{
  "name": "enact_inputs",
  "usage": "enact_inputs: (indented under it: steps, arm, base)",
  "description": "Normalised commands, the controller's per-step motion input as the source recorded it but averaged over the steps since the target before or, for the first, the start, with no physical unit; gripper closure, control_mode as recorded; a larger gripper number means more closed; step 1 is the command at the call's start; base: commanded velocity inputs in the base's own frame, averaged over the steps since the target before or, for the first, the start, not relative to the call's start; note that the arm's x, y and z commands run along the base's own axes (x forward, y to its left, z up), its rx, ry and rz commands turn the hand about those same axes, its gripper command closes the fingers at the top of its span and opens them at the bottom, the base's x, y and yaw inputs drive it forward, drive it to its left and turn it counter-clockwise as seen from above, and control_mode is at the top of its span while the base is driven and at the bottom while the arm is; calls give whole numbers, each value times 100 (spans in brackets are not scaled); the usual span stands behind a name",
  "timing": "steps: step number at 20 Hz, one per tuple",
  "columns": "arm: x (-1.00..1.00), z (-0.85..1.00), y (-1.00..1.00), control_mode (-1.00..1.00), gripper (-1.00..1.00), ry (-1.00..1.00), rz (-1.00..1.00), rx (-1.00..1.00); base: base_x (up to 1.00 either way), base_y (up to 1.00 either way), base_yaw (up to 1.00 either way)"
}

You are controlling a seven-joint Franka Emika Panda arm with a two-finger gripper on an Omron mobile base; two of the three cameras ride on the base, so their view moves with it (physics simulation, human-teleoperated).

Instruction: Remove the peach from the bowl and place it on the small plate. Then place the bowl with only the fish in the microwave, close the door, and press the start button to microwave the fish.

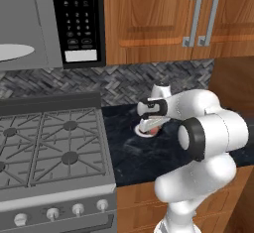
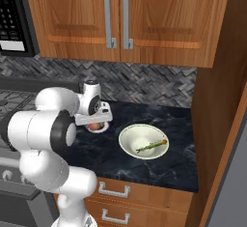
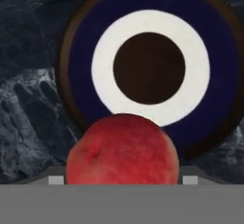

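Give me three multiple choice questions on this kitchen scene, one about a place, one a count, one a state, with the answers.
1. Where is the slim olive-brown fish? A on the stove; B in the wide cream bowl; C in the microwave.
2. How many vertical metal handles are on the wooden wall cabinet? A one; B two; C four.
3. What are the gripper's jaws doing? A closed on the round red peach; B standing empty; C closed on the fish.
Answers: B, the fish lies inside the bowl; B, a pair sits side by side; A, the peach sits between the jaws over the small dark blue plate with a white ring.
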Motion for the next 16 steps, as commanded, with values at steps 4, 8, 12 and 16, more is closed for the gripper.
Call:
enact_inputs:
  steps: [4,8,12,16]
  arm:
    - [48,-29,16,-100,100,0,0,0]
    - [53,-29,1,-100,100,0,0,4]
    - [41,-29,0,-100,-100,0,0,5]
    - [9,-12,-15,-100,-100,-3,0,5]
  base:
    - [0,0,0]
    - [0,0,0]
    - [0,0,0]
    - [0,0,0]
